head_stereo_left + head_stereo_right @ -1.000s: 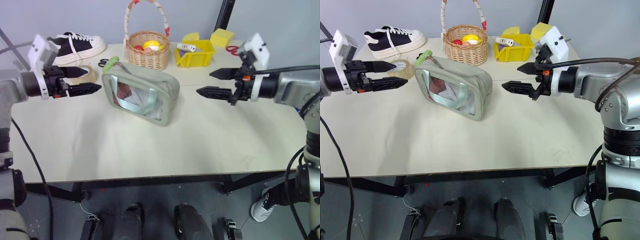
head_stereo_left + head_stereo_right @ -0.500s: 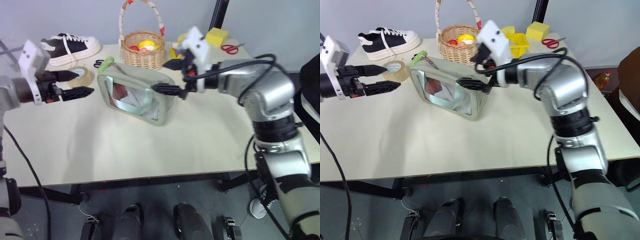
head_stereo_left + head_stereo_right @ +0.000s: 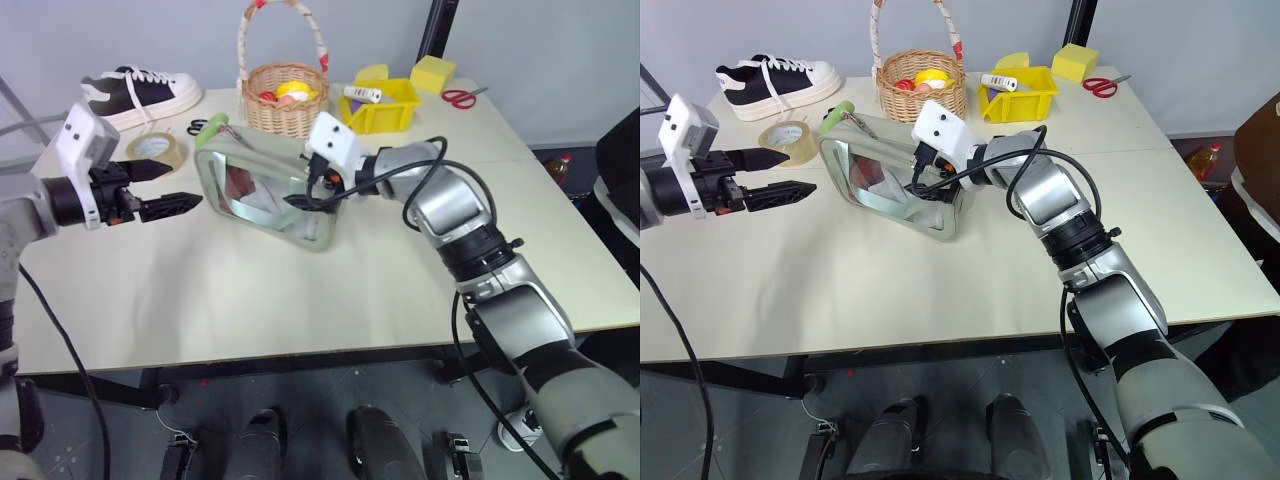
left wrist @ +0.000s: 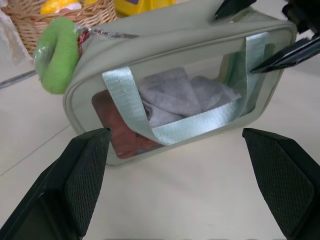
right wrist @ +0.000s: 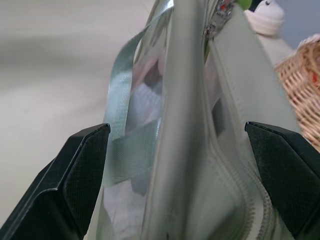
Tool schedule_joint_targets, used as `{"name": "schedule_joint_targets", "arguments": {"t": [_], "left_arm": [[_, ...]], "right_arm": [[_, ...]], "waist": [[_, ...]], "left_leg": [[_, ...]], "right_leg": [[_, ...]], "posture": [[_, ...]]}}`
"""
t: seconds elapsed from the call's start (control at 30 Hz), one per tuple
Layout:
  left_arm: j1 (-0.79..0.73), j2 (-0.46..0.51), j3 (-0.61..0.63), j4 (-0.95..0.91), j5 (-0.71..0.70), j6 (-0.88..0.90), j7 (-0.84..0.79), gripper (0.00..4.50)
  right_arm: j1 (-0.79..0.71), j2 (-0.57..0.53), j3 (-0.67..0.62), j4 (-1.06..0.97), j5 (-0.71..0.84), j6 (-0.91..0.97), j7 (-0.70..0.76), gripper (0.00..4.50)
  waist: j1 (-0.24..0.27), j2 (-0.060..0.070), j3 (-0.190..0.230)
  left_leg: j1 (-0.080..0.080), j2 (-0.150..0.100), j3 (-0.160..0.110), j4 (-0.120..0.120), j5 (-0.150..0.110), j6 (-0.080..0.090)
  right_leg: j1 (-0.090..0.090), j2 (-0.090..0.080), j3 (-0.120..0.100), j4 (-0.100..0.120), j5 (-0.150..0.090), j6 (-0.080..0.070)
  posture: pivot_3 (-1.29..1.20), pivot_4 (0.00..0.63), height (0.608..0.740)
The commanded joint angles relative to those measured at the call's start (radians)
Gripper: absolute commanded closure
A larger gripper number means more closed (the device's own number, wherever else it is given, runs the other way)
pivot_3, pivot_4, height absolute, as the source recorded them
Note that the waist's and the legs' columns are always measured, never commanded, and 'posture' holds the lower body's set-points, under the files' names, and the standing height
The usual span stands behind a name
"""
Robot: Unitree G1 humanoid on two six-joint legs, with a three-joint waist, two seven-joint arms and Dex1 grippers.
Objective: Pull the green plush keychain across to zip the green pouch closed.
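Right gripper [image 3: 303, 188] fingers spread astride green pouch [image 3: 262, 172] end, seemingly untouching, left gripper [image 3: 170, 192] open

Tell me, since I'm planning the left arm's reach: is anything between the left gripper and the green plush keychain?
Nothing visible. The left gripper, open, faces the green pouch over bare table; the green plush keychain hangs exposed at the pouch's far left corner.
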Motion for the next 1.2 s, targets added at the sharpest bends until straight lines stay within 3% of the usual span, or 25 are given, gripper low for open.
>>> {"name": "schedule_joint_targets", "arguments": {"t": [0.03, 0.2, 0.23, 0.43, 0.63, 0.77, 0.9, 0.93, 1.03, 1.17, 1.2], "left_arm": [[-0.001, 0.025, 0.045, -0.019, -0.009, -0.007, 0.011, 0.00], [-0.005, 0.022, 0.040, -0.014, -0.011, -0.011, 0.020, 0.00], [-0.005, 0.021, 0.039, -0.014, -0.010, -0.012, 0.020, 0.00], [-0.026, 0.040, 0.039, 0.034, 0.001, -0.028, 0.007, 0.00], [-0.053, 0.053, 0.023, 0.056, 0.012, -0.045, 0.008, 0.00], [-0.037, 0.054, 0.021, 0.028, 0.002, -0.035, 0.003, 0.00], [-0.057, 0.060, 0.008, 0.053, 0.015, -0.047, -0.003, 0.00], [-0.063, 0.059, 0.002, 0.059, 0.019, -0.050, -0.004, 0.00], [-0.076, 0.054, -0.008, 0.068, 0.025, -0.055, -0.007, 0.00], [-0.081, 0.049, -0.014, 0.071, 0.032, -0.061, -0.016, 0.00], [-0.083, 0.055, -0.013, 0.079, 0.033, -0.065, -0.024, 0.00]], "right_arm": [[-0.035, 0.025, -0.034, -0.024, 0.001, -0.031, 0.032, 1.44], [-0.032, 0.029, -0.051, -0.029, -0.010, -0.074, 0.054, 4.13], [-0.031, 0.030, -0.056, -0.029, -0.010, -0.096, 0.057, 4.43], [0.048, -0.028, -0.082, -0.051, 0.016, -0.446, 0.232, 4.43], [0.087, -0.108, -0.069, 0.054, -0.029, -0.648, 0.355, 4.43], [0.126, -0.128, -0.065, 0.028, -0.036, -0.623, 0.383, 4.43], [0.151, -0.114, -0.077, -0.082, -0.008, -0.451, 0.363, 4.43], [0.152, -0.116, -0.079, -0.107, -0.006, -0.408, 0.358, 3.67], [0.155, -0.121, -0.086, -0.169, -0.007, -0.305, 0.343, 2.38], [0.164, -0.133, -0.106, -0.279, 0.034, -0.161, 0.349, 0.23], [0.164, -0.139, -0.114, -0.305, 0.045, -0.134, 0.355, 0.06]], "waist": [[0.000, 0.000, 0.000], [0.001, 0.000, 0.000], [0.001, 0.000, 0.000], [0.001, 0.000, 0.000], [0.003, 0.000, 0.000], [0.002, 0.000, 0.000], [0.001, 0.000, 0.000], [0.001, 0.000, 0.000], [0.002, 0.000, 0.000], [0.002, 0.000, 0.000], [0.002, 0.000, 0.000]], "left_leg": [[0.000, 0.000, 0.000, 0.000, 0.000, 0.000], [0.000, 0.000, -0.001, 0.000, 0.000, 0.000], [0.000, 0.000, -0.001, 0.000, 0.000, -0.001], [0.000, 0.000, -0.001, 0.000, 0.000, -0.001], [0.000, 0.000, -0.001, 0.000, 0.001, -0.002], [0.001, 0.000, -0.001, 0.000, 0.001, -0.002], [0.001, 0.000, -0.001, 0.000, 0.002, -0.003], [0.001, 0.000, -0.002, 0.000, 0.002, -0.003], [0.001, 0.000, -0.003, 0.000, 0.002, -0.004], [0.001, 0.000, -0.003, 0.000, 0.003, -0.004], [0.001, 0.000, -0.003, 0.000, 0.003, -0.004]], "right_leg": [[0.000, 0.000, 0.000, 0.000, 0.000, 0.000], [0.000, 0.000, 0.000, 0.000, 0.000, 0.000], [0.000, 0.000, 0.000, 0.000, 0.000, 0.000], [0.000, 0.000, 0.000, 0.000, 0.000, 0.000], [0.001, 0.000, -0.001, 0.000, 0.000, 0.000], [0.001, 0.001, -0.001, 0.001, 0.000, 0.000], [0.001, 0.001, 0.000, 0.001, 0.000, 0.000], [0.001, 0.001, 0.000, 0.002, 0.000, 0.000], [0.001, 0.001, -0.001, 0.002, 0.000, 0.000], [0.001, 0.001, -0.001, 0.002, 0.000, -0.001], [0.001, 0.001, -0.001, 0.002, 0.000, -0.001]], "posture": [[0.00, 0.150, 0.740], [0.00, 0.150, 0.740], [0.00, 0.150, 0.740], [0.00, 0.150, 0.740], [0.00, 0.150, 0.740], [0.00, 0.150, 0.740], [0.00, 0.150, 0.740], [0.00, 0.150, 0.740], [0.00, 0.150, 0.740], [0.00, 0.150, 0.740], [0.00, 0.150, 0.740]]}}
